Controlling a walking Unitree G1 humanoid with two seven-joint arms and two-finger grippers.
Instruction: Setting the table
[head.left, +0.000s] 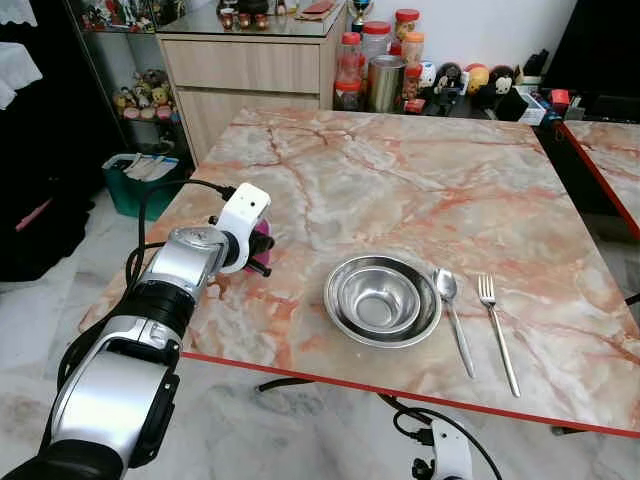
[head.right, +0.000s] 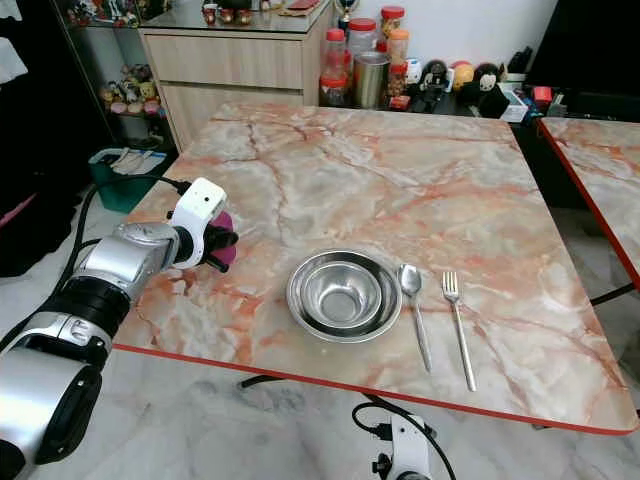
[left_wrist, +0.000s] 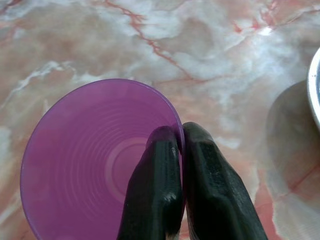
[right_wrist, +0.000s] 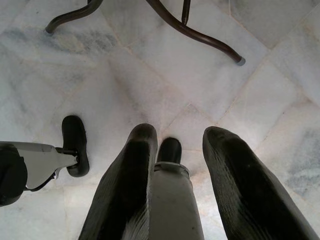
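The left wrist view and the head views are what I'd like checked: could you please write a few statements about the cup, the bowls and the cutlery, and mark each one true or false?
1. The left gripper has its jaws pinched on the rim of the purple cup. True.
2. The spoon lies between the stacked steel bowls and the fork. True.
3. The purple cup stands to the right of the fork. False: it is over the table's left part, left of the bowls.
4. The right gripper holds the spoon. False: it hangs open over the floor, holding nothing.
5. The cup is full of liquid. False: its ribbed inside looks empty.
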